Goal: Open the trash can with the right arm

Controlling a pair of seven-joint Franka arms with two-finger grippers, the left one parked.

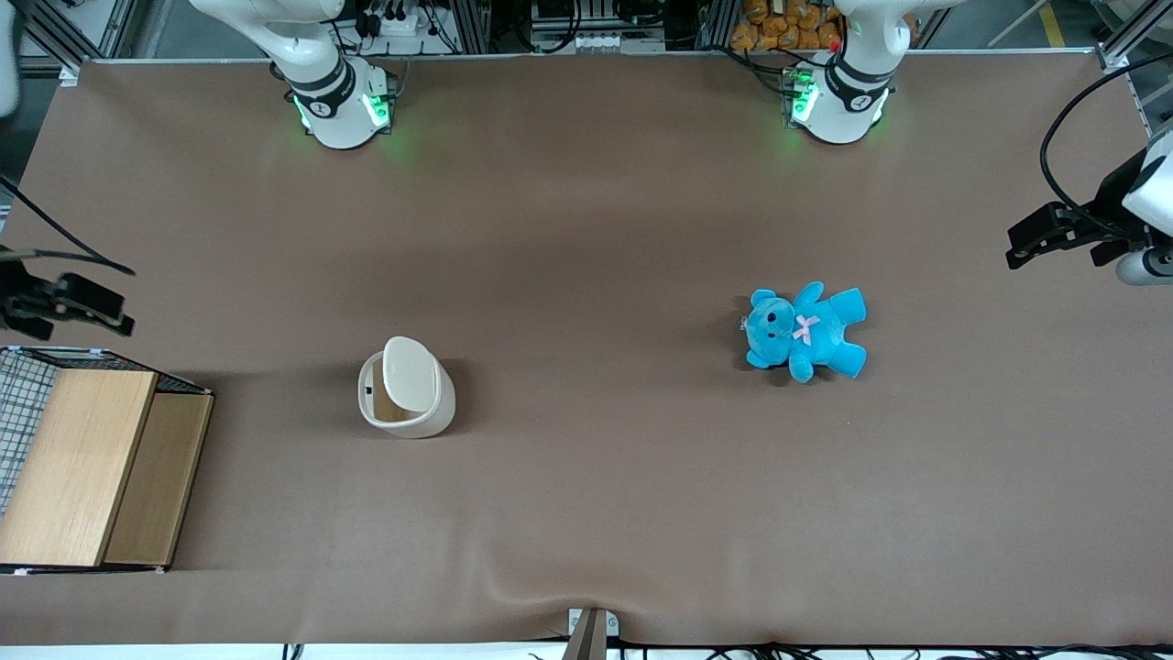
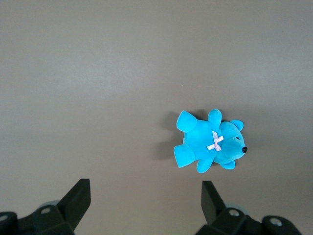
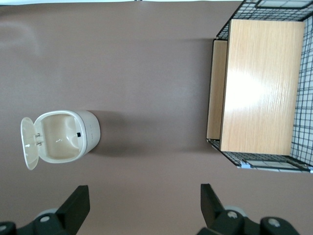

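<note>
Trash can (image 1: 406, 390): small cream-white bin, standing upright on bench (image 1: 586, 477), toward working arm's end, nearer front edge than arm bases.
Lid (image 1: 411, 371): swung up on its hinge, standing near vertical; tan inside exposed in right wrist view (image 3: 58, 138). Reads as already open; task looks done or nearly so.
Handling (judged): thin plastic, light, stiff, smooth; likely to slide or tip under a sideways push. Lid pivots freely on one hinge; best taken at free edge opposite hinge, lifted gently, not squeezed.
Claw (image 3: 142, 205): right arm's, fingers spread apart, nothing between them; hovering high above bench near working arm's edge, well apart from bin.
Wooden box (image 1: 96, 467): with wire-mesh frame, at bench corner toward working arm's end, near front edge; apart from bin.
Teddy bear (image 1: 805, 332): blue, pink bow, lying flat toward parked arm's end; well apart from bin.
Risk (judged): any further nudge could knock lid shut or shift bin.
</note>
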